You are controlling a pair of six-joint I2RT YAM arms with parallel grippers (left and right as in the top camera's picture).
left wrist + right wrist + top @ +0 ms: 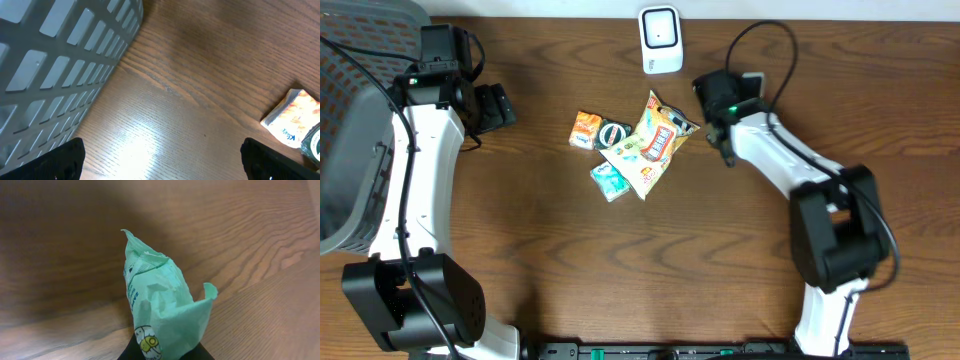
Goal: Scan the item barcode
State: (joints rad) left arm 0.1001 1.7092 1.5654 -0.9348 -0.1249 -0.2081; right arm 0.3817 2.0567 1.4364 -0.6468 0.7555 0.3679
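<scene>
So, my feed, left to right. Grey slatted basket (350,150) at far left edge of brown wood-grain table (540,260). Left gripper (502,105) just beside it, jaws spread wide, nothing between, bare wood under it with glare patch. Mid-table I see snack pile: orange packet (586,130), teal packet (610,181), yellow chip bag (655,148). White scanner (660,40) at back edge. Right gripper (162,352) sits right of pile, pinching mint-green packet (160,300), which sticks up from fingers.

Bottom of green packet (160,310) cut off, grey basket (342,180) cropped at left, orange packet (295,117) clipped right
</scene>
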